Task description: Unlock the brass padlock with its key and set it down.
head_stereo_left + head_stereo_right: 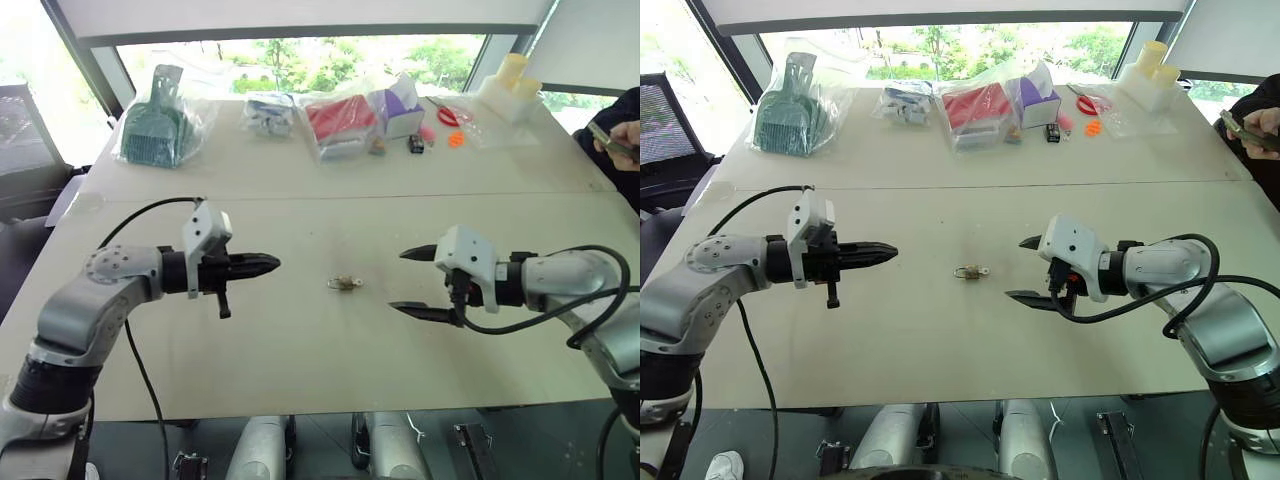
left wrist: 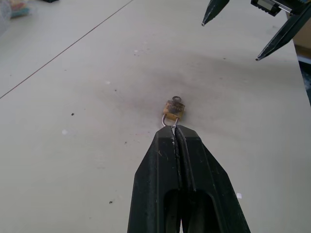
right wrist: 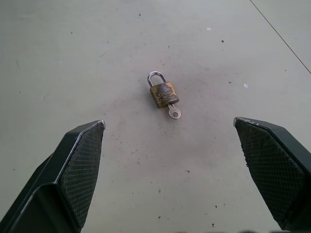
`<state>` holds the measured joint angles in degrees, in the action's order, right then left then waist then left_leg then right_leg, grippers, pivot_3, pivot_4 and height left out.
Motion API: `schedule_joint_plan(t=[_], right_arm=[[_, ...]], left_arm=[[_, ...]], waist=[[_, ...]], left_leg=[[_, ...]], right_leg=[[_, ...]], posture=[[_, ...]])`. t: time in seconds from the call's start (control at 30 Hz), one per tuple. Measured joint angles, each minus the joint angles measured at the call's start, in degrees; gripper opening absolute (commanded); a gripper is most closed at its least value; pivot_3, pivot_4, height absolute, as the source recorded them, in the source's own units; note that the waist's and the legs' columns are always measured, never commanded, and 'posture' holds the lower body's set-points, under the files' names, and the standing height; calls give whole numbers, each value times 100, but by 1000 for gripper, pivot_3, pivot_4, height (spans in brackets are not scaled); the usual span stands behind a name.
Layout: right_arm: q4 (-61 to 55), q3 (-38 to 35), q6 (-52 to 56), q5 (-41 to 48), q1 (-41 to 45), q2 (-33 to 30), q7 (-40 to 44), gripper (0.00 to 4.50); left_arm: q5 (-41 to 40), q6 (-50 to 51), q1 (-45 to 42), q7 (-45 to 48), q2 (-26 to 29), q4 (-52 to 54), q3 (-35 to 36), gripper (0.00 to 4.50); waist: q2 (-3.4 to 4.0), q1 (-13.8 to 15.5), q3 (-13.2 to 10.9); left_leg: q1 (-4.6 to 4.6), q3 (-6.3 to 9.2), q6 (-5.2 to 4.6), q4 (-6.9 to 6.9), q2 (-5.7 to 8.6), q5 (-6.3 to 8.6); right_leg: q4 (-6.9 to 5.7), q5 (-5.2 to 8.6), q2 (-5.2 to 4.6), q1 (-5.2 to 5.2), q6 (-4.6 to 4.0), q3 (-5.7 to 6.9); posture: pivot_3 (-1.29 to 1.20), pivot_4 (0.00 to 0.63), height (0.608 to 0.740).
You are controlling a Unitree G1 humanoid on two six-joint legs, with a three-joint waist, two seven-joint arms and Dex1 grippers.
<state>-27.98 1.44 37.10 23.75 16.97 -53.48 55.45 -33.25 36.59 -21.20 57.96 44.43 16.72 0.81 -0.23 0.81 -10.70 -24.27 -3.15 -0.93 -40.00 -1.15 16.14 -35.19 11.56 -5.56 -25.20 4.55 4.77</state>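
Centrally, brass padlock (image 3: pixel 162 93) between grippers

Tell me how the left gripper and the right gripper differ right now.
The left gripper has its two black fingers pressed shut into a single point, while the right gripper has its fingers spread wide open. The left gripper stands to the left of the brass padlock, the right gripper to its right. Both are empty, hover over the table and point inward at the padlock, which lies between them with its key inserted.

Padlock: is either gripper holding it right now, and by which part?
Neither. The padlock lies on the table with its key in it. The left gripper is shut on nothing; the right gripper is open, apart from it.
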Motion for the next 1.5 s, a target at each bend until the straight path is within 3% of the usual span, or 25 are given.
schedule_joint_plan(t=[0.2, 0.3, 0.4, 0.63, 0.67, 1.1, 1.47, 1.5], right_arm=[[12, 0, -3, -39, 0, 16, -19, 4414], [28, 21, -37, -58, 35, 28, -30, 4414], [75, 59, -110, -122, 108, 43, -37, 4500], [102, 58, -125, -220, 72, 62, -122, 4500], [88, 54, -118, -222, 40, 63, -143, 4500], [-323, -121, 93, -207, -321, 62, -463, 4500], [-344, -132, 130, -210, -323, 63, -557, 4500], [-344, -132, 130, -213, -323, 63, -559, 4500]], left_arm=[[98, -141, -290, 122, -87, -250, -126, 0], [278, -339, -1024, 225, -487, -773, -448, 0], [520, -590, -1641, 533, -790, -1307, -806, 837], [1229, -1297, -1856, 1114, -1494, -2489, -1721, 4166], [1313, -1389, -1877, 1151, -1565, -2588, -1797, 4443], [2475, -2929, -1874, 799, -2524, -4118, -2195, 4443], [2850, -3686, -1988, 636, -2848, -4947, -2165, 4443], [2862, -3723, -1997, 626, -2869, -4992, -2148, 3875]], waist=[[0, 7, 0], [-4, 93, 0], [-2, 134, 1], [-3, 138, 0], [-3, 141, 0], [-3, 145, 0], [-5, 154, 3], [-5, 155, 3]], left_leg=[[0, 1, 0, 0, 13, 0], [1, 1, 1, -9, 19, -2], [3, -4, 0, -9, 21, -1], [0, -5, 0, -7, 21, -1], [0, -4, 0, -8, 21, -1], [0, 2, -1, -9, 19, -1], [3, 6, -2, -11, 19, -1], [5, 6, -2, -11, 19, -1]], right_leg=[[0, -6, -1, 2, 10, -1], [-2, -8, 0, 7, 10, 1], [-1, -10, 0, 7, 13, -1], [-2, -12, 1, 5, 18, -1], [-2, -12, 1, 5, 17, -1], [-2, -12, -1, 5, 16, 0], [-3, -13, -3, 11, 16, 0], [-2, -13, -3, 12, 15, 0]], posture=[[0, 150, 740], [0, 150, 740], [0, 150, 740], [0, 150, 740], [0, 150, 740], [0, 150, 740], [0, 150, 740], [0, 150, 740]])
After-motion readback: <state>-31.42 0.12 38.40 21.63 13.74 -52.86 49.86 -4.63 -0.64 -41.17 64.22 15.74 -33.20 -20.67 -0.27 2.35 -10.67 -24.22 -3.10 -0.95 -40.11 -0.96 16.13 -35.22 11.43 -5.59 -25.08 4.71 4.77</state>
